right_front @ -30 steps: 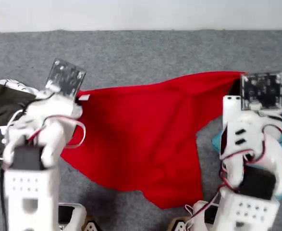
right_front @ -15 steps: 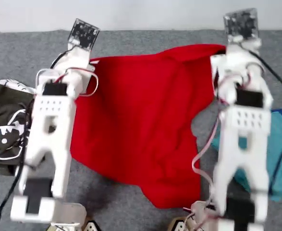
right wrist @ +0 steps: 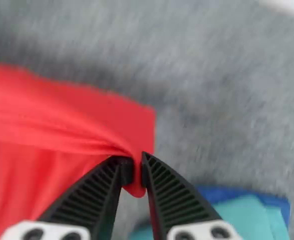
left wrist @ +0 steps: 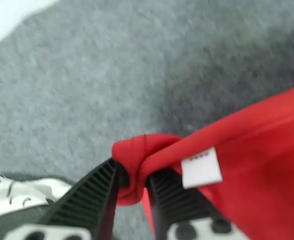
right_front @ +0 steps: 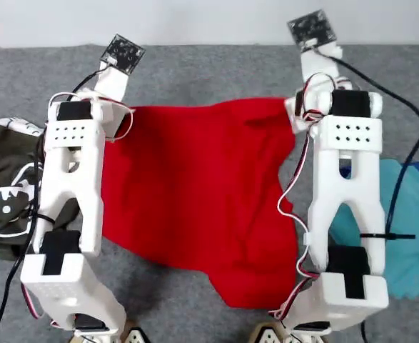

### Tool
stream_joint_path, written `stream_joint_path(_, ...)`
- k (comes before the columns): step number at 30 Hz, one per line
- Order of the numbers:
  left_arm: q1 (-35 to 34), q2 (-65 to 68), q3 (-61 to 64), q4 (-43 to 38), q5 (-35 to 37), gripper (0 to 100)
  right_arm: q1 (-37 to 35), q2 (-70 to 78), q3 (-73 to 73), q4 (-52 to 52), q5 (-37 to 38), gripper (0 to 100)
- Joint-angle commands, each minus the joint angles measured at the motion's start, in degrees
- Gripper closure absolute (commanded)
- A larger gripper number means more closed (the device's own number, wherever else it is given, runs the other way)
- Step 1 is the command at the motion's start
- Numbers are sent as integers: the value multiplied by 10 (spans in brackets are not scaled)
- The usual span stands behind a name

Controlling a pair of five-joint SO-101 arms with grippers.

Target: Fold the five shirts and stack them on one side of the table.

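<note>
High view: a soft red shirt (right_front: 202,193) lies spread out in the middle of the table (right_front: 209,71). The table top is grey and fuzzy, like a carpet. The shirt is wrinkly. It is wide at its far edge and gets narrower near the arm bases.

Two white, blocky arms stretch out over it. The left arm (right_front: 70,179) lies along the shirt's left side. The right arm (right_front: 348,179) lies along its right side. Each arm reaches to a far corner of the shirt.

In the left wrist view, the left gripper (left wrist: 131,172) pinches a bunched-up lump of red cloth between its two black fingers (left wrist: 94,192). The fingers have little ridges, like a comb. A small white square tag (left wrist: 201,167) sticks out of the red cloth just beside the pinch.

In the right wrist view, the right gripper (right wrist: 131,167) pinches the other far corner of the red shirt. The cloth there is pulled into tight folds that run into the pinch.

A dark shirt (right_front: 2,193) with a white drawing on it lies crumpled at the left edge of the table, partly under the left arm. A smooth blue-green shirt (right_front: 409,236) lies on the right side of the table, just beside the right arm.
</note>
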Motion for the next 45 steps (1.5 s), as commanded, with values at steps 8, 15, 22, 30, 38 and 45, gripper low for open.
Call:
stream_joint_path(8,-10,-8,-29,249,-119,985,-36,-175,5,253,82,988)
stream_joint_path(15,-21,-9,-29,371,-153,985,-32,-298,224,252,140,988)
stream_joint_path(22,-66,-102,42,373,-151,985,-35,-443,430,252,189,988)
stream_joint_path(30,-26,-251,234,366,-180,985,-35,-562,565,253,227,988)
stream_joint_path(38,-25,-324,321,323,-178,983,-36,-633,629,254,244,988)
stream_joint_path(45,-26,-333,326,324,-178,982,-36,-683,630,254,243,988)
